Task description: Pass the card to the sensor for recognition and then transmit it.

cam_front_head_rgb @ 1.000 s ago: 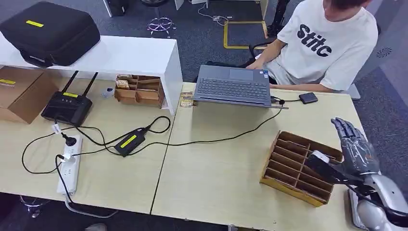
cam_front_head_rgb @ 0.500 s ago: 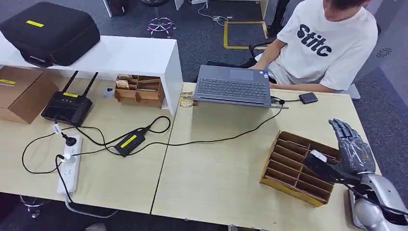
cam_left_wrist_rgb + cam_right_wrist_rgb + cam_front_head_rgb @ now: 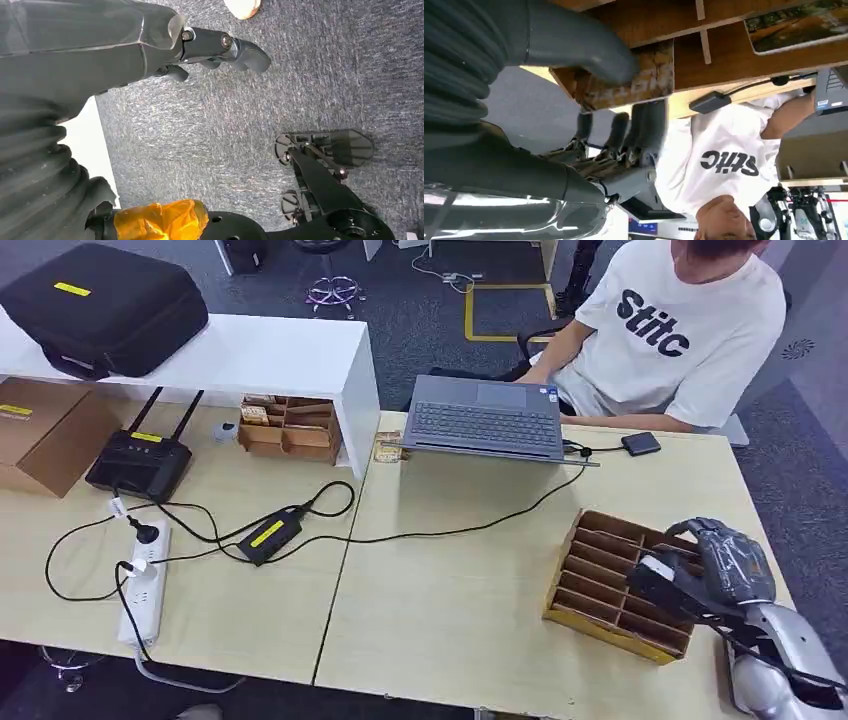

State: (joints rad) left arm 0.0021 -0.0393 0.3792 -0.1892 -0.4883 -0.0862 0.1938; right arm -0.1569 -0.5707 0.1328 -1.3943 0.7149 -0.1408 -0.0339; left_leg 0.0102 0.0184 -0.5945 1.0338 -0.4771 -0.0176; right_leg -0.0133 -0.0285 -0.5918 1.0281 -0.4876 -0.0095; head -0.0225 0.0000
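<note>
A slotted wooden card rack lies on the table at the front right. My right hand is curled over its right end. In the right wrist view the thumb presses on a brown printed card at the rack's edge, with the fingers closed behind it. Another card lies in a slot of the rack. A small black sensor on a cable sits at the far right of the table. My left hand hangs over the floor holding nothing.
A person in a white T-shirt sits behind an open laptop. A black cable crosses the table's middle. A router, power strip and cardboard boxes stand to the left.
My right hand's fingers, upright and spread a second ago, have folded down over the rack's right end and closed on the card. Nothing else on the table has moved.
</note>
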